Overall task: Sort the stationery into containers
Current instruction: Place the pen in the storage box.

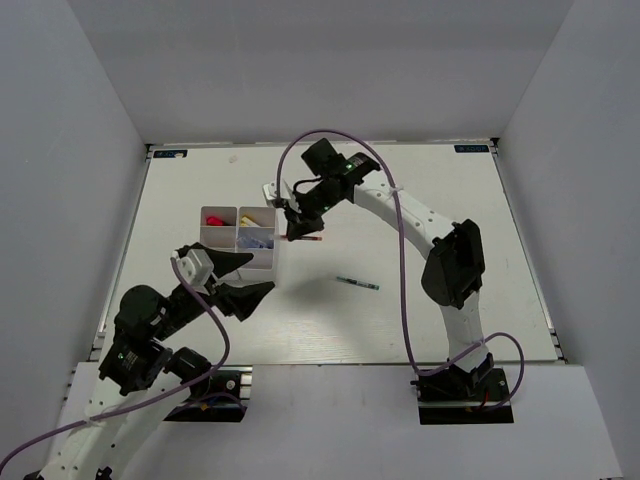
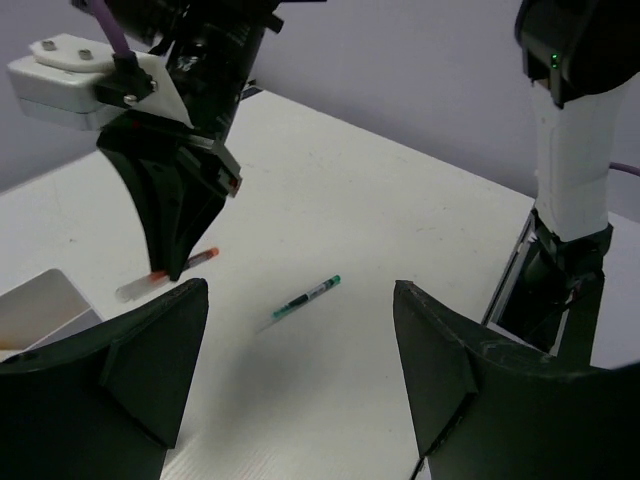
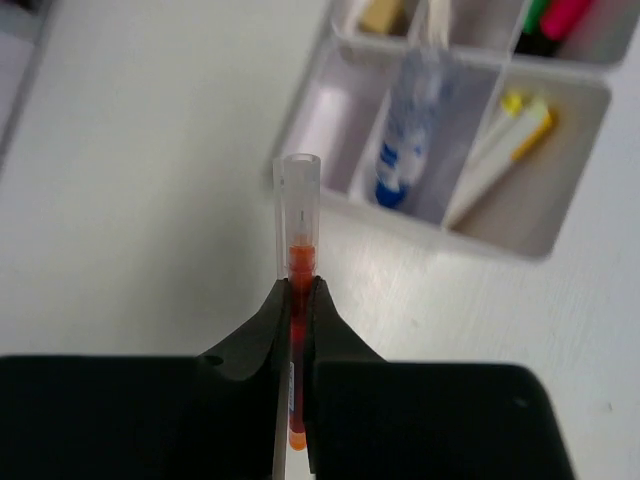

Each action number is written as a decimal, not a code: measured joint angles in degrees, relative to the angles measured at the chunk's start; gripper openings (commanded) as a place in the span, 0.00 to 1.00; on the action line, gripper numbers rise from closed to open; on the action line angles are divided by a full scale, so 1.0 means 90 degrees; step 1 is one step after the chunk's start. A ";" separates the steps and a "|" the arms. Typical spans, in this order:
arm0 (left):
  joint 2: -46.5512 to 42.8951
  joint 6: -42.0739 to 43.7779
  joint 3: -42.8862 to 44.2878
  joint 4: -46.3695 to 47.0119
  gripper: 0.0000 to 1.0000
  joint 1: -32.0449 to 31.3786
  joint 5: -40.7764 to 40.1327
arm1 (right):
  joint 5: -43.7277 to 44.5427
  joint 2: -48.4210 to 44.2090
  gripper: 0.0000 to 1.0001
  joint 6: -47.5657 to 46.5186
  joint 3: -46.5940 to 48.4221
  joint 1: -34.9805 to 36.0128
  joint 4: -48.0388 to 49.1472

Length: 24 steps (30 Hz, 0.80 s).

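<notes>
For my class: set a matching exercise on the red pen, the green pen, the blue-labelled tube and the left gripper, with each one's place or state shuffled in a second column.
Column one
1. red pen
2. green pen
3. blue-labelled tube
4. left gripper

Column two
A. lying loose on the table
B. open, holding nothing
C. clamped in the right gripper
D. inside a compartment of the tray

Pairs: 1-C, 2-A, 3-D, 4-B

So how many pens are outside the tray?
2. Thin red clear-capped pen, pinched in the right tool; thin green-ended pen, lying on the white table. Others may be hidden.
</notes>
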 measured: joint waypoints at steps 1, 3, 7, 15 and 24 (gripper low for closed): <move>-0.0061 0.0000 0.0000 0.0041 0.84 0.0000 0.0083 | -0.0257 -0.0036 0.00 0.0194 0.0007 0.0075 0.0112; -0.0160 0.0007 -0.0012 0.0126 0.84 0.0000 0.0236 | -0.0712 -0.0049 0.00 0.0617 0.0007 0.0219 0.0418; -0.0272 0.0044 -0.0032 0.0277 0.84 0.0000 0.0495 | -0.1525 -0.0012 0.00 0.1666 0.0005 0.0481 0.1316; -0.0289 0.0053 -0.0121 0.0357 0.84 0.0000 0.0731 | -0.2608 0.0471 0.00 0.3417 0.0148 0.0799 0.3186; -0.0289 0.0061 -0.0129 0.0386 0.84 0.0000 0.0765 | -0.2725 0.1511 0.00 0.3458 0.0529 0.0874 0.3621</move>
